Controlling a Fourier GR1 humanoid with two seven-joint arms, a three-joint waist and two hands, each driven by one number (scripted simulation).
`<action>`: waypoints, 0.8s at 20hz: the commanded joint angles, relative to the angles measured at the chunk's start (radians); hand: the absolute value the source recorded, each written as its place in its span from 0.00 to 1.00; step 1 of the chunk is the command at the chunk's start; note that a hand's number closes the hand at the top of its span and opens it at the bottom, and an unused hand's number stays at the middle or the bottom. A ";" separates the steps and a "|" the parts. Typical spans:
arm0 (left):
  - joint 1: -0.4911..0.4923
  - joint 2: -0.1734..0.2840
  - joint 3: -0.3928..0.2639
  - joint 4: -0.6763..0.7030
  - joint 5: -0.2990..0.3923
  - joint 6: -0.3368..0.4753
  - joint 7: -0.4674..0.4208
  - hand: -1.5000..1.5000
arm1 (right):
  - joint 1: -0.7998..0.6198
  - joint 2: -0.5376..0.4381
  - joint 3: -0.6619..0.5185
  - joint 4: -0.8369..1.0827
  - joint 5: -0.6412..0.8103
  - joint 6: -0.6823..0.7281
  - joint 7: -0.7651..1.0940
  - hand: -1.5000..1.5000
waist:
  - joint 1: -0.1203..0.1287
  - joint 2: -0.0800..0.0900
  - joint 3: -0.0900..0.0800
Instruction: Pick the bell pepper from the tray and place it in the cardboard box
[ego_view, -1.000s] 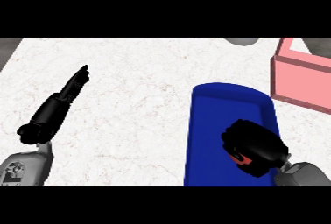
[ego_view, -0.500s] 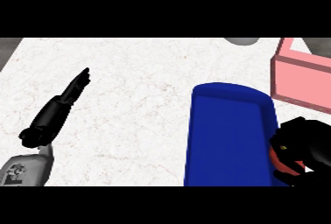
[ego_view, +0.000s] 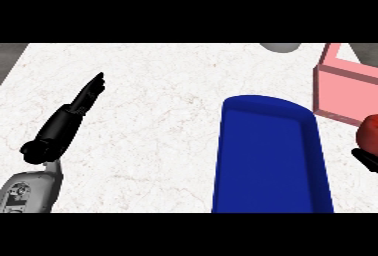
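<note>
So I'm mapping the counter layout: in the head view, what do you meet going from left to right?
Left hand → blue tray → pink box → red bell pepper at the right edge, with the right hand under it.

Counter (ego_view: 162, 100): white marbled top, faintly brown-veined, spanning nearly the whole view. Resting directly on it:

- Blue tray (ego_view: 269, 155), long and shallow, well right of the left hand's (ego_view: 70, 117) straight fingertips.
- Pink box (ego_view: 347, 85) (partly cut off at the right edge), beyond the tray's far right corner.
- Grey rounded object (ego_view: 280, 47) at the far edge, too cropped to identify.
</note>
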 joint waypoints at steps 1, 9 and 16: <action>0.020 -0.011 -0.021 -0.007 -0.004 -0.013 -0.020 0.50 | -0.147 -0.012 -0.077 0.200 -0.026 -0.012 0.085 1.00 | 0.021 0.005 0.001; -0.032 -0.046 -0.033 0.007 -0.028 0.016 0.018 0.50 | -0.410 -0.189 -0.077 0.596 0.083 -0.044 0.016 1.00 | 0.027 0.008 0.001; -0.023 -0.012 -0.013 0.024 -0.009 -0.024 -0.017 0.50 | -0.448 -0.316 0.063 0.916 0.240 0.034 -0.126 1.00 | 0.055 0.016 0.002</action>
